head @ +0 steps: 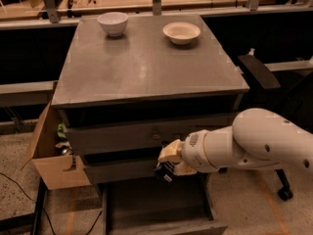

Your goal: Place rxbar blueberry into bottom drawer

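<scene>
We are looking down at a grey cabinet from its front side. The end effector (167,166) is hanging in front of the cabinet, right of the centre, at the height of the middle drawer (120,171). It is sitting at the tip of a thick white arm (249,143) that is reaching in from the right edge of the scene. Its pale yellowish fingers (169,152) are pinching the rxbar blueberry (164,174), which we are seeing as a small dark packet with a bit of white print. The bar is pointing downward below the fingers, in the air just above the bottom drawer (146,207) and not touching it.

The bottom drawer is standing pulled out toward us, near the lower edge of the scene, and we are seeing its dark inside and its grey front. The top drawer (112,140) is lying closed above the end effector, with a small knob (155,136) on its front.

On the counter (146,72) two bowls are resting at the far side, well apart from each other: a deep white bowl (113,23) at the far left and a shallow white bowl (181,32) at the far right.

A cardboard box (54,173) is standing open on the floor, just beside the left side of the cabinet. An office chair (257,71) is showing partly behind the arm on the right.
</scene>
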Tool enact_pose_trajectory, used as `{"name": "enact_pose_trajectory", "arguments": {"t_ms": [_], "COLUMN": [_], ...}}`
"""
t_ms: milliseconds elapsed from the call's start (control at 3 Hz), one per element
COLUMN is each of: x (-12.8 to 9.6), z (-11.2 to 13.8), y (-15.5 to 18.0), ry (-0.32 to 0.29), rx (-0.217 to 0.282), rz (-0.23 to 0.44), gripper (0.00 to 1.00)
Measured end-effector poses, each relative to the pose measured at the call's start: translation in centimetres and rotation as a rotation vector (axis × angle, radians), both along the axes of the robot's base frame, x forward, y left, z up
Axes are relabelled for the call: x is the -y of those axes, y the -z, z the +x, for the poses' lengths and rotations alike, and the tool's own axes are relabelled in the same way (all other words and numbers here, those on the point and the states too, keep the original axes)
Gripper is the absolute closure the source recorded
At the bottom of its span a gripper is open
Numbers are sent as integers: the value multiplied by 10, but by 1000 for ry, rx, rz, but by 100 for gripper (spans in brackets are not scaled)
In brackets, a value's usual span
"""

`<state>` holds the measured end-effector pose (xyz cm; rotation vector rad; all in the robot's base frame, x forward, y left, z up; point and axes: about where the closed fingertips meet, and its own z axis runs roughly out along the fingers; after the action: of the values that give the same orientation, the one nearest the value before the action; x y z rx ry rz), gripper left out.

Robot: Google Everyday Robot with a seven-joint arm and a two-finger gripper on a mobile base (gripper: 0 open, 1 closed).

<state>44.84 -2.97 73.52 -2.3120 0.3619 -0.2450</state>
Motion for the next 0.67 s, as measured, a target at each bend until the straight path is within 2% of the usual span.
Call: {"name": "enact_pose_trajectory", "arguments": {"t_ms": [333,667], "x": [13,25], "z": [35,63], "y": [37,87], "ry": [21,-61], "rx": [91,172], "rz": [64,54], "gripper": [100,100]}}
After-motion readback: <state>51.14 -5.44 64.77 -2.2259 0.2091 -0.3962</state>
